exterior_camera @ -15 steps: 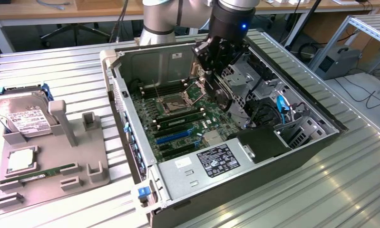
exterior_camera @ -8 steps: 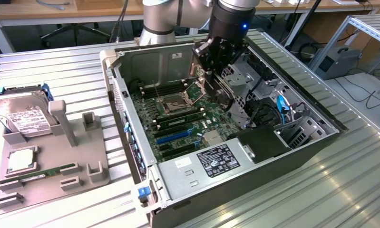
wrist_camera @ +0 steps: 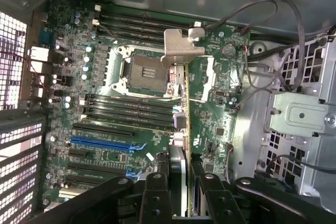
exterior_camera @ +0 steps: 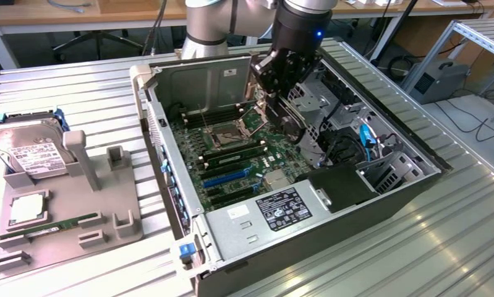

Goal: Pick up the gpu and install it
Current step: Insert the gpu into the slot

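We see the arm reaching down into the open computer case, which lies on its side on the ribbed metal table; the gripper is partly closed, its two black fingers pressed to either face of the gpu, so the card is in its grasp; in the wrist view the card is seen edge-on, a thin green and silver strip running away from the fingers, with its silver end bracket at the far end; the card hangs over the motherboard, just beside the CPU socket, and its edge runs crosswise to the black memory slots and to the blue expansion slot; it sits in none of these slots, and we cannot tell whether its lower edge touches the board; the blue slot lies off to one side of the card, near but apart; well apart from the case, at the exterior view's left, a grey holder carries a hard drive with a white label and a narrow green memory stick; a power supply with a black and white label sits at the near end of the case.
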